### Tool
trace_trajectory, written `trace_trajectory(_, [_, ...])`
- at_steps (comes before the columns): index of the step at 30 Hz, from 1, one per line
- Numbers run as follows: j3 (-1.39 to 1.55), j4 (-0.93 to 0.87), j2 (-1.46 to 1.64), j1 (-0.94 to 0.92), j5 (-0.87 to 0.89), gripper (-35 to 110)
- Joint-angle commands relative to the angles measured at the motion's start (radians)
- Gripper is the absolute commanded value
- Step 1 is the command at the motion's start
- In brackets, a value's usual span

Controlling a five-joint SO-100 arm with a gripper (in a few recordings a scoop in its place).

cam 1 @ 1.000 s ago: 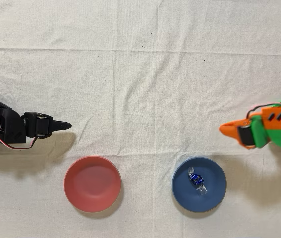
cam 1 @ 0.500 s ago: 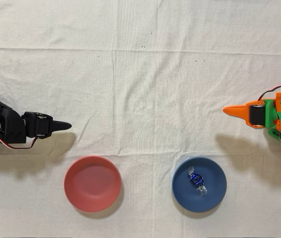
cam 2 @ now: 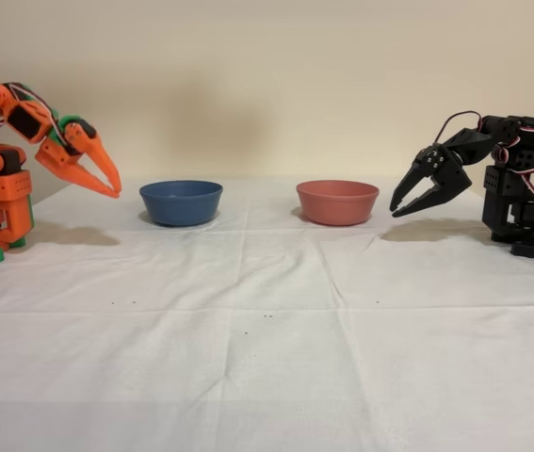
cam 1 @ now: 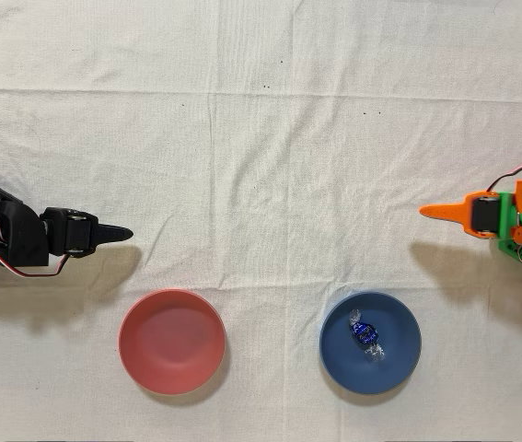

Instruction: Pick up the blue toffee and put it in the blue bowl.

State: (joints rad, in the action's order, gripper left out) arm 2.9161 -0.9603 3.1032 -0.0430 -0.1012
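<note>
One blue toffee (cam 1: 366, 335) lies in the blue bowl (cam 1: 402, 320); pink-red bowl (cam 1: 171, 341) empty; jaws closed, holding nothing

we see: blue bowl (cam 1: 399, 364) matte dark blue; blue toffee (cam 1: 365, 335) shiny dark-blue foil, clear ends; second bowl (cam 1: 171, 341) pink-red; tablecloth (cam 1: 261, 138) plain off-white, creased; gripper (cam 2: 111, 186) orange, green base; idle arm (cam 1: 21, 241) black.

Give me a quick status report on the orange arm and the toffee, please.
Gripper shut, empty, off to the side of the bowls. Blue toffee in the blue bowl. Nothing in the way; pink-red bowl holds nothing.
</note>
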Motion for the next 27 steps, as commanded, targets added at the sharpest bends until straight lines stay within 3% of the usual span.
trace_trajectory(1, [0.052, 0.011, 0.089, 0.026, 0.058, 0])
trace_trajectory(14, [0.209, -0.034, 0.163, 0.014, 0.117, 0])
trace_trajectory(27, [0.209, -0.123, 0.163, -0.011, 0.023, 0])
